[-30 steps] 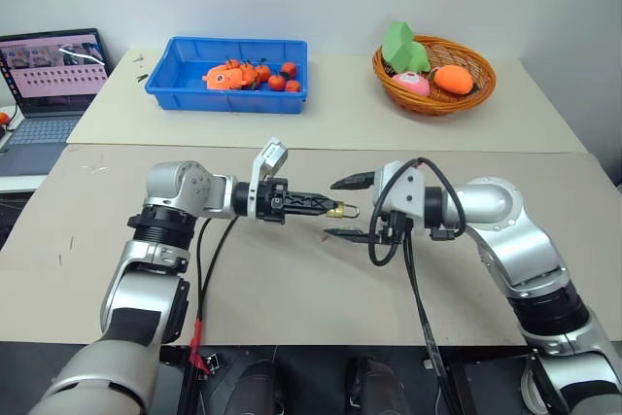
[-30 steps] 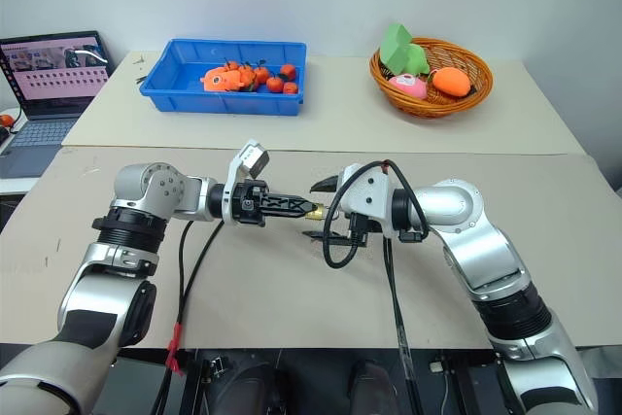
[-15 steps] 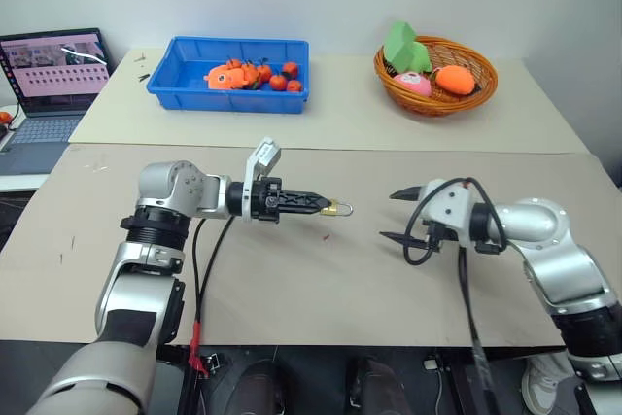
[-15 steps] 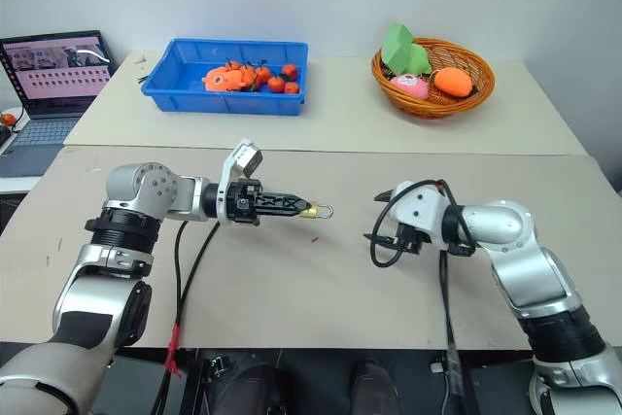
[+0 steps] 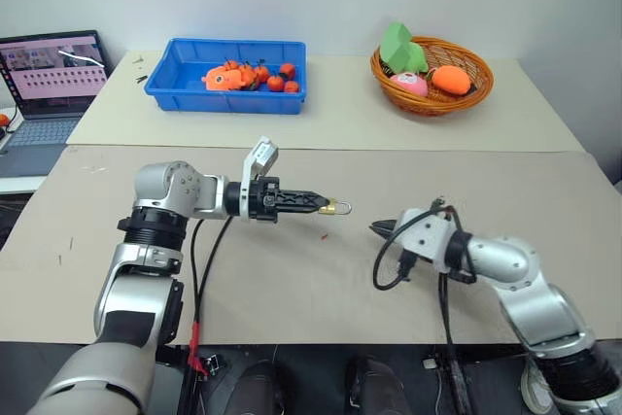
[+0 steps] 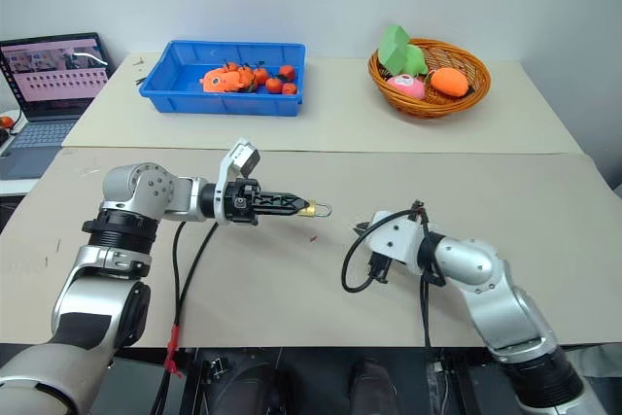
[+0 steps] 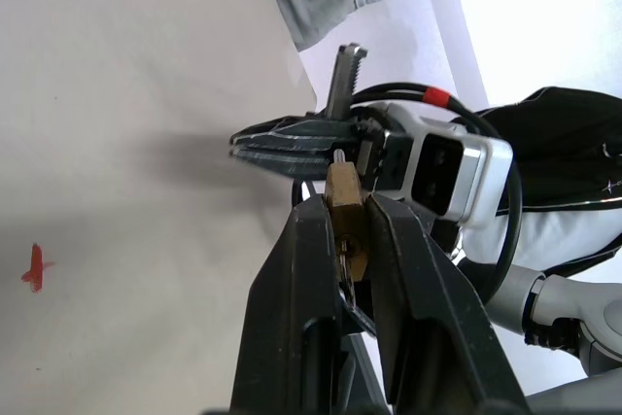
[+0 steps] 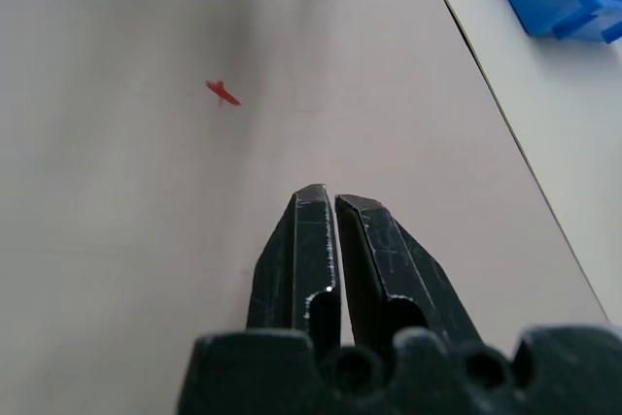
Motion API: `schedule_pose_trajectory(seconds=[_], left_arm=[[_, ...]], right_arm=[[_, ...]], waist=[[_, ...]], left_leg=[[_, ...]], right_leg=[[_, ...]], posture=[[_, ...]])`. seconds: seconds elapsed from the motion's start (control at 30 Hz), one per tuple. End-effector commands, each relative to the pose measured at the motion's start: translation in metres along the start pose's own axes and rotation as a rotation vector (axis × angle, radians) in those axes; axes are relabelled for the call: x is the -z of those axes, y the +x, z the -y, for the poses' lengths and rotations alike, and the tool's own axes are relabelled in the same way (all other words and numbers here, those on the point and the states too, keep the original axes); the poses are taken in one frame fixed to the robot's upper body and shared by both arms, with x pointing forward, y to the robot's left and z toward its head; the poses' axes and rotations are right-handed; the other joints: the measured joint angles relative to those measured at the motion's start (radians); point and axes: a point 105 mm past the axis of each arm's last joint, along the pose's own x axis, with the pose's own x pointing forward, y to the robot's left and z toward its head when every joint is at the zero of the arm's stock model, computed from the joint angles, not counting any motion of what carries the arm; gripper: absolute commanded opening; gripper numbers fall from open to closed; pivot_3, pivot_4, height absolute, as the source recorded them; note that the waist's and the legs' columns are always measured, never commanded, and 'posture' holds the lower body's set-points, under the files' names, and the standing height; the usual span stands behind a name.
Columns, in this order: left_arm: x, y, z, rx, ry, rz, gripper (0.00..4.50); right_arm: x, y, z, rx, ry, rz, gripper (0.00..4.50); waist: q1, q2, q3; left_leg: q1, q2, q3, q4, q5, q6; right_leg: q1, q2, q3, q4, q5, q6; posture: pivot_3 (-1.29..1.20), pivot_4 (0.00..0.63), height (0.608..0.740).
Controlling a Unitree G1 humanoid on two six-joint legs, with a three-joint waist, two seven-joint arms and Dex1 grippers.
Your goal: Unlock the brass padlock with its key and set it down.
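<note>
Right gripper (image 5: 381,229) sits low at near right, fingers together on nothing, apparently parked clear. Beyond, left gripper (image 5: 313,205) is clamped on the brass padlock (image 5: 337,208), held level above the table (image 5: 292,279), shackle rightward, presumably presented for release. Key not discernible.

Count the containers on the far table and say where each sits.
2. A blue bin stands toward the left, near the laptop; a wicker basket stands toward the right. Both hold things, so nothing rules out more behind them.
</note>
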Motion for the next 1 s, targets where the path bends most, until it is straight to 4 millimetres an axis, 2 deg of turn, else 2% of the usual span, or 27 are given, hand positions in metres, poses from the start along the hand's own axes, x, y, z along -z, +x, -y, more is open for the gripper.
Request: schedule_pose_trajectory(seconds=[0.03, 0.17, 0.4, 0.53, 0.73, 0.9, 0.93, 1.0], left_arm=[[-0.006, 0.002, 0.011, 0.036, 0.034, 0.004, 0.01], [-0.005, 0.004, 0.011, 0.042, 0.027, 0.003, 0.01], [-0.005, 0.004, 0.010, 0.045, 0.011, 0.011, 0.01], [-0.020, 0.000, 0.010, 0.067, -0.061, 0.096, 0.01], [-0.025, 0.002, 0.007, 0.060, -0.085, 0.134, 0.01], [-0.025, 0.003, 0.005, 0.054, -0.088, 0.142, 0.01], [-0.025, 0.003, 0.006, 0.054, -0.087, 0.142, 0.01], [-0.025, 0.004, 0.005, 0.053, -0.085, 0.142, 0.01]], right_arm=[[-0.006, 0.006, -0.007, 0.063, -0.131, 0.004, 0.45], [-0.012, 0.011, -0.004, 0.213, -0.239, 0.024, 0.45], [-0.028, 0.008, 0.002, 0.437, -0.278, 0.068, 0.45], [-0.037, 0.001, 0.004, 0.507, -0.336, 0.085, 0.45], [-0.035, 0.000, -0.004, 0.500, -0.402, 0.064, 0.45], [-0.033, 0.000, 0.000, 0.512, -0.428, 0.051, 0.45], [-0.033, 0.001, 0.000, 0.513, -0.429, 0.049, 0.21], [-0.031, 0.001, 0.001, 0.510, -0.437, 0.042, 0.21]], waist=[[0.001, 0.000, 0.000], [-0.001, 0.000, 0.000], [-0.001, 0.000, 0.000], [-0.001, 0.000, 0.000], [-0.001, 0.000, 0.000], [-0.002, 0.000, 0.000], [-0.003, 0.000, 0.000], [-0.003, 0.000, 0.000]], left_leg=[[0.000, 0.000, 0.000, 0.000, 0.000, 0.000], [0.000, 0.000, 0.000, 0.000, 0.000, 0.000], [0.000, 0.000, 0.000, 0.002, 0.000, 0.000], [0.000, 0.000, 0.000, 0.002, 0.000, 0.000], [0.000, 0.000, 0.000, 0.003, 0.000, 0.000], [0.000, 0.000, 0.000, 0.003, 0.000, 0.000], [0.000, 0.000, 0.000, 0.003, 0.000, 0.000], [0.000, 0.000, 0.000, 0.003, 0.000, 0.000]], right_leg=[[0.000, 0.000, 0.000, 0.000, 0.000, 0.000], [0.000, 0.000, 0.000, 0.000, 0.000, 0.000], [0.000, 0.000, 0.000, 0.001, -0.002, 0.004], [0.000, 0.000, 0.000, 0.001, -0.003, 0.004], [0.000, 0.000, 0.000, 0.002, -0.004, 0.006], [0.000, 0.000, 0.000, 0.002, -0.003, 0.004], [0.000, 0.000, 0.000, 0.002, -0.003, 0.004], [0.000, 0.000, 0.000, 0.002, -0.003, 0.005]], posture=[[0.00, 0.150, 0.692], [0.00, 0.150, 0.692], [0.00, 0.150, 0.692], [0.00, 0.150, 0.692], [0.00, 0.150, 0.692], [0.00, 0.150, 0.692], [0.00, 0.150, 0.692], [0.00, 0.150, 0.692]])
